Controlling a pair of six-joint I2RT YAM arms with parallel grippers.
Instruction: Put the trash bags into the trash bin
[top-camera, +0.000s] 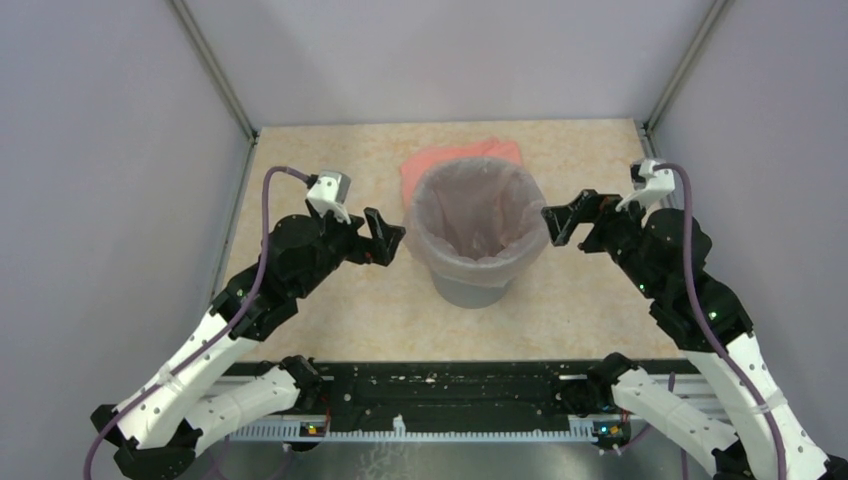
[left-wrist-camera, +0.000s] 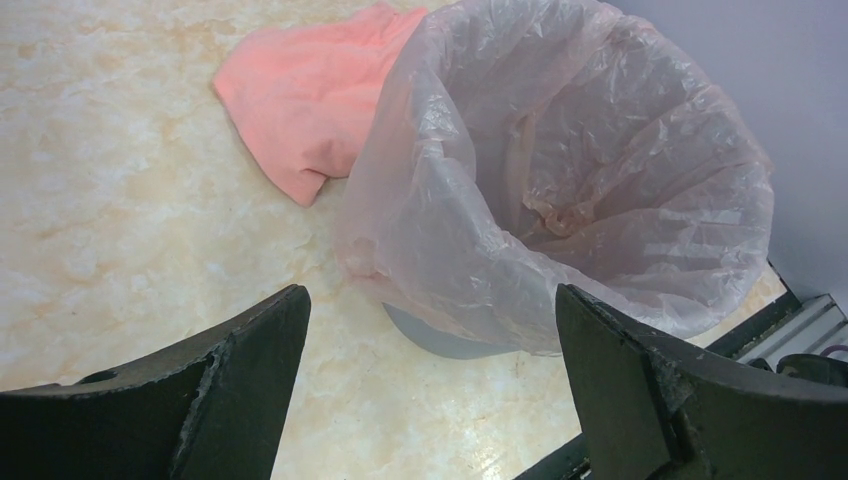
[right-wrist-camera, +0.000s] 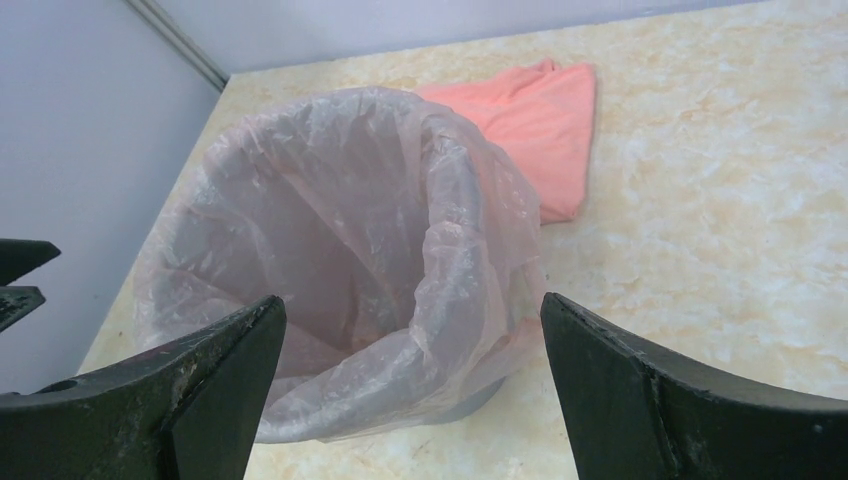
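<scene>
The grey round trash bin (top-camera: 472, 290) stands mid-table, lined by the see-through pale pink trash bag (top-camera: 477, 215), whose edge is folded over the bin's rim and hangs down its outside. The bag shows in the left wrist view (left-wrist-camera: 560, 190) and the right wrist view (right-wrist-camera: 340, 250); a strip of grey bin (left-wrist-camera: 440, 342) shows below it. My left gripper (top-camera: 388, 240) is open and empty just left of the bin. My right gripper (top-camera: 556, 222) is open and empty just right of the rim. Neither touches the bag.
An opaque salmon-pink folded sheet (top-camera: 440, 158) lies flat on the table behind the bin, also in the left wrist view (left-wrist-camera: 310, 100) and the right wrist view (right-wrist-camera: 530, 120). Grey walls enclose the table on three sides. A black rail (top-camera: 450, 385) runs along the near edge.
</scene>
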